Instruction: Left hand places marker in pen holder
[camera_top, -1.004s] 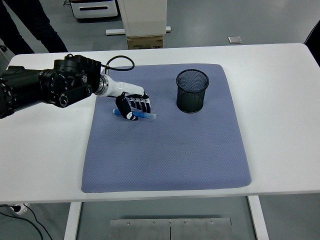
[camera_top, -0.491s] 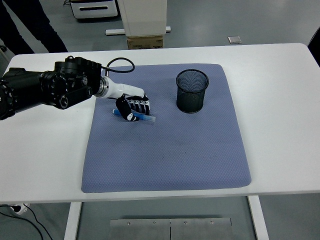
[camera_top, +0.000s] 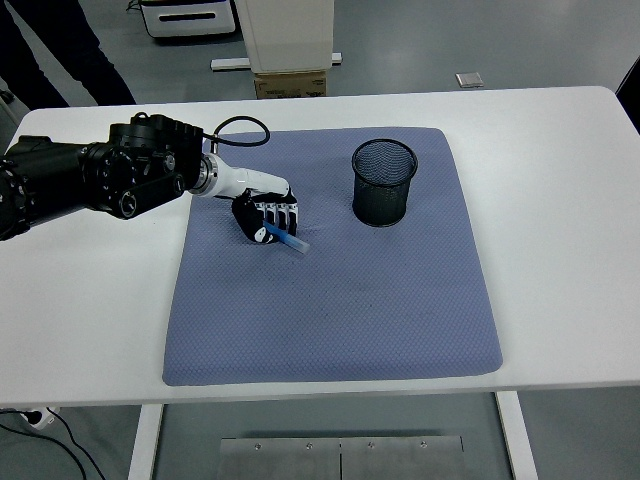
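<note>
One marker (camera_top: 289, 240) (blue) gripped by left hand (camera_top: 266, 216).

There's a blue-grey mat (camera_top: 340, 310) covering the middle of the white table (camera_top: 560, 220), plus a cardboard box (camera_top: 290, 84) and someone's dark-trousered legs (camera_top: 60, 50) behind it.

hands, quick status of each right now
Left hand: fingers closed on the blue marker, over the mat.
Right hand: not in view.
</note>
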